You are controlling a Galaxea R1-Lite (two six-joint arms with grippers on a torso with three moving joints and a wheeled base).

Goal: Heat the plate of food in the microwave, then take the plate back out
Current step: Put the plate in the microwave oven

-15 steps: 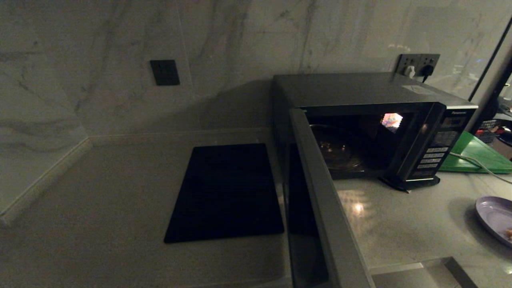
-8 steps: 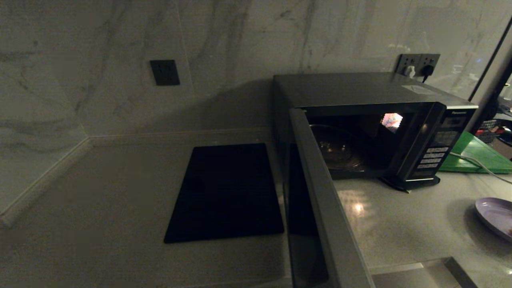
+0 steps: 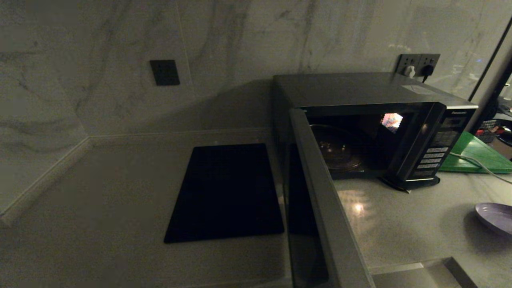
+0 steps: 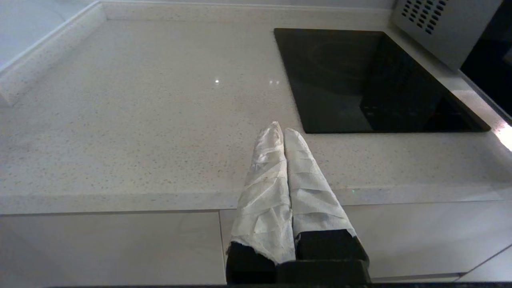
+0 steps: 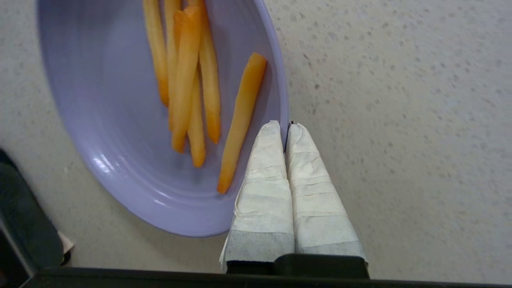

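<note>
Right wrist view shows the plate of food [image 5: 120, 160] — lavender, carrying orange-tan sticks — with its rim pinched between the closed fingers [image 5: 264, 168] of the right gripper [image 5: 287, 125]. From the head view it sits at the far right of the worktop [image 3: 400, 224], well apart from the microwave [image 3: 360, 92], whose door [image 3: 320, 208] stands open. A thin edge grip could let the plate tilt and spill — or clip the door on the way in. Parked left gripper [image 4: 282, 130], fingers together, holds nothing.
</note>
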